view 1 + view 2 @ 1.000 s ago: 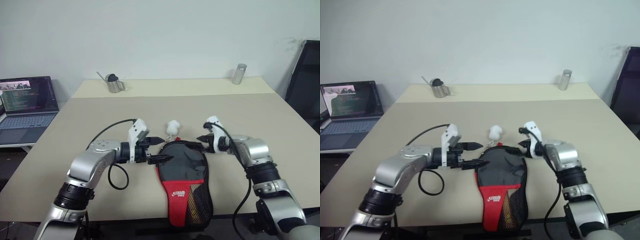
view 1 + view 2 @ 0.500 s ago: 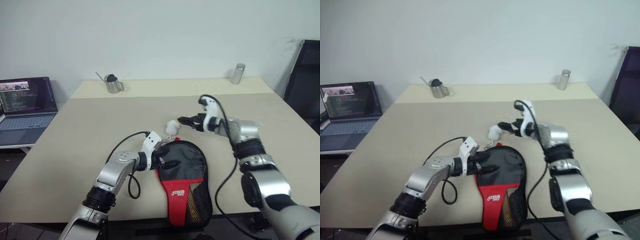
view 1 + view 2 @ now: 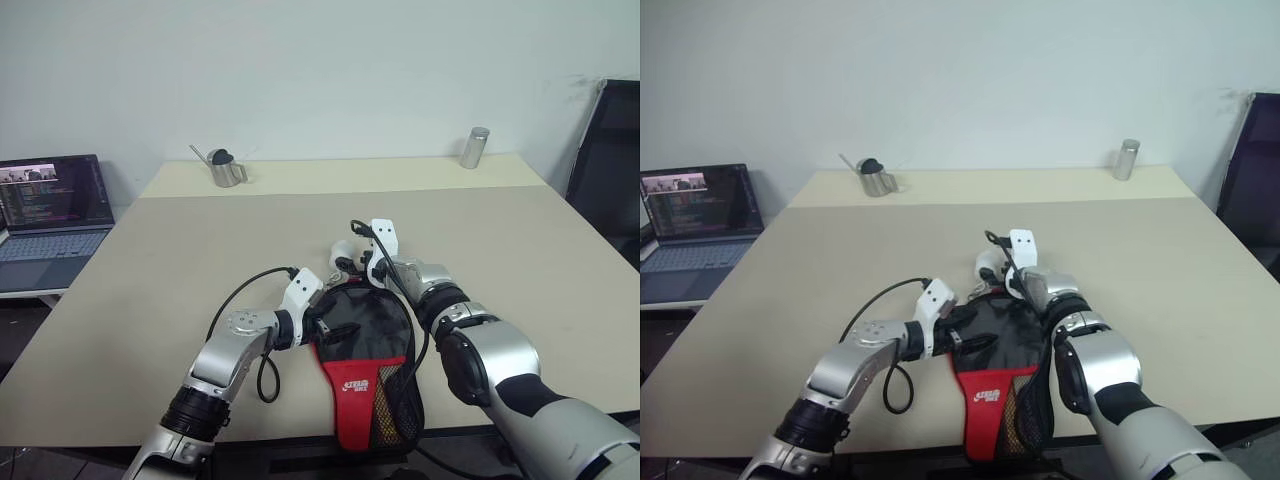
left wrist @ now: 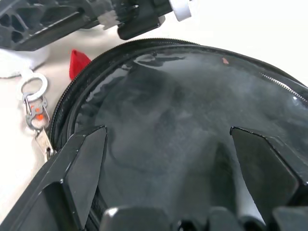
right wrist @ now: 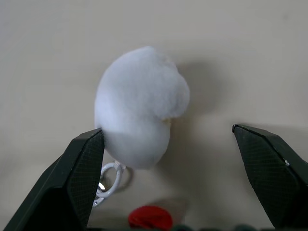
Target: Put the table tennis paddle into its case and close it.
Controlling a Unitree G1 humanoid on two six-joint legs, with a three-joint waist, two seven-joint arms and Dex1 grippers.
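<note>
Since a second ago the right gripper (image 3: 345,270) has swung from the case's right edge across to its rounded far end, and the left gripper (image 3: 322,312) has dropped from just above the case's left rim onto it; the case (image 3: 368,345) itself lies where it lay, near the front edge of the worktop (image 3: 200,250), round end away from the robot, red logo panel and mesh pocket nearest

Right fingers (image 5: 82,168) stand wide apart and hold nothing; in the right wrist view the white plush charm (image 5: 139,108) lies on the worktop between them, closer to one finger, with its metal ring (image 5: 111,175) just below it

Left fingers (image 4: 79,159) are also spread wide with nothing clamped, resting low over the case's glossy black face near the zip (image 4: 62,103). A small clip and chain (image 4: 36,113) lie on the worktop just beside that zip

Whether the table tennis paddle is inside the case cannot be told

At the worktop's far edge stand a small metal jug (image 3: 226,168) and a metal cylinder (image 3: 475,147), well apart. An open laptop (image 3: 50,215) sits off to the left
</note>
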